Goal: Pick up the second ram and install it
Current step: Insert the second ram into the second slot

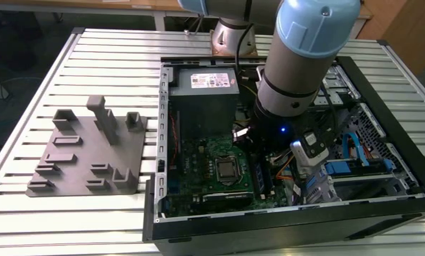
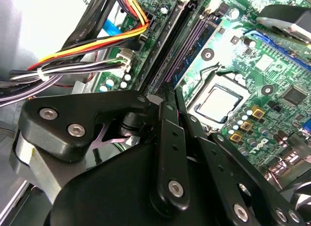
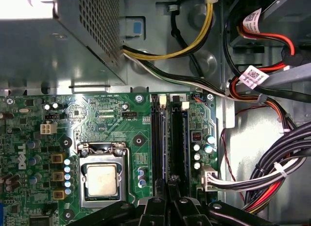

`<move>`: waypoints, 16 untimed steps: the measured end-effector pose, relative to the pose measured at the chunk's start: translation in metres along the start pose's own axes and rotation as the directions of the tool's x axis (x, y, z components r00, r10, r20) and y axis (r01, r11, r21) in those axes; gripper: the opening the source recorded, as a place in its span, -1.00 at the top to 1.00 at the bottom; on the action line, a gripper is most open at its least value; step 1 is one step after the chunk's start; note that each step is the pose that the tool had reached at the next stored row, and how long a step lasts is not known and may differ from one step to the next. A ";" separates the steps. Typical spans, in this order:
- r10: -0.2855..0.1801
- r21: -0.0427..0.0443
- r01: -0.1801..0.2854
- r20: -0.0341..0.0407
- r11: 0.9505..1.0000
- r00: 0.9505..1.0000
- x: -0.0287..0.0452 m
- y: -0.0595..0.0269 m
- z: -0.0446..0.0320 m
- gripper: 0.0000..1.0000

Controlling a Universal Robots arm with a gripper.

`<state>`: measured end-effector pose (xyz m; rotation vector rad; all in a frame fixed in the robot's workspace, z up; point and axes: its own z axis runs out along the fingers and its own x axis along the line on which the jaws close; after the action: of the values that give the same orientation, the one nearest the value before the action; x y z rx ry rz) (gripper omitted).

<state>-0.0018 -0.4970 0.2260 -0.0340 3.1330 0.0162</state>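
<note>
I'm over the board (image 3: 141, 119), right of the CPU (image 3: 99, 180). Gripper (image 3: 171, 189) is nearly closed at the middle of the slots (image 3: 167, 138); can't tell if it holds the ram, or where it is. Staying square to the slot, pressing straight.

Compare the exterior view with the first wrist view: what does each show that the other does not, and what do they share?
Exterior view alone: the grey slatted table, the grey holder tray and the robot arm reaching into the computer case. First wrist view alone: the gripper over the long black slots. Both share the green motherboard and processor socket.
</note>
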 end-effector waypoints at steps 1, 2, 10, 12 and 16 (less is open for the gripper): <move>0.000 0.000 0.000 0.000 1.000 1.000 0.0000 0.0000 0.0003 0.74; 0.000 0.001 0.000 0.000 1.000 1.000 0.0000 0.0000 0.0006 0.74; 0.000 0.001 0.000 0.000 1.000 1.000 0.0001 0.0012 0.0025 0.74; 0.000 0.001 0.000 0.000 1.000 1.000 0.0000 0.0021 0.0027 0.74; 0.000 0.001 0.000 0.000 1.000 1.000 0.0000 0.0021 0.0028 0.74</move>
<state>-0.0019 -0.4948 0.2232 -0.0343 3.1331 0.0149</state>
